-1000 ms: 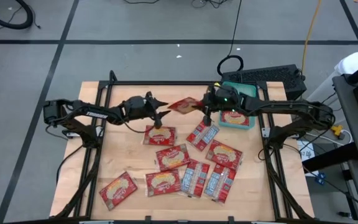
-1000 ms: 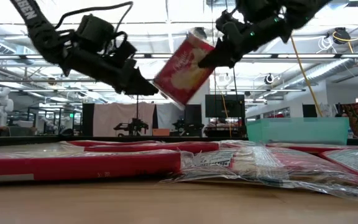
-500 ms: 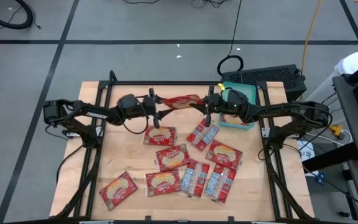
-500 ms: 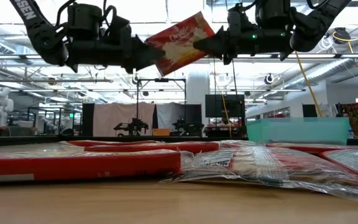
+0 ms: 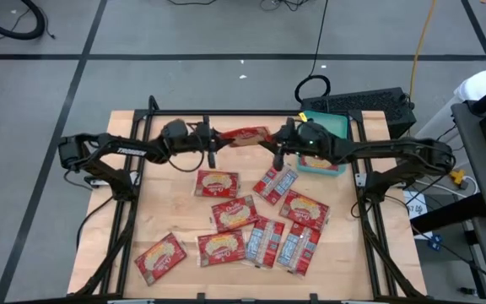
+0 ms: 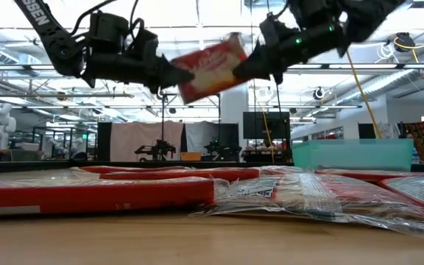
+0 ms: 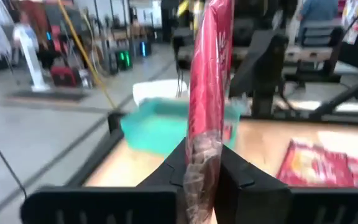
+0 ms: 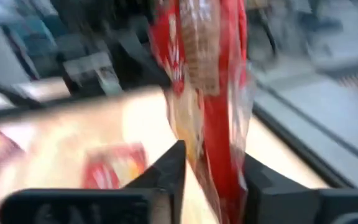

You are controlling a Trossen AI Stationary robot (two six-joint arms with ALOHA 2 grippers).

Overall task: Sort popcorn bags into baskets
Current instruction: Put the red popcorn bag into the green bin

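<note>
One red popcorn bag (image 5: 245,134) hangs in the air above the table's far middle, between my two grippers. My left gripper (image 5: 212,139) is shut on its left end. My right gripper (image 5: 278,139) is at its right end, with a finger on each side of the bag (image 8: 213,93) and the gap wider than the left's. Several other popcorn bags (image 5: 256,215) lie flat on the wooden table. The teal basket (image 5: 337,125) sits at the far right with a bag in it. My left gripper pinches the bag's left end (image 7: 201,155) between its two fingers, coming level from the table's left. The bag stands on edge with its long side about level (image 6: 210,66), lifted clear of the table. Whether my right gripper's fingers (image 8: 176,165) still touch the bag's right end, I cannot tell.
A black keyboard-like box (image 5: 369,105) lies behind the basket. Dark frame rails (image 5: 226,113) run along the table's far and side edges. Bare wood shows at the near left (image 5: 167,207).
My left gripper has risen toward the far edge, reached the bag's left end and taken hold of it. The bag, held tilted by my right gripper a second ago, has swung to about level between the two grippers.
</note>
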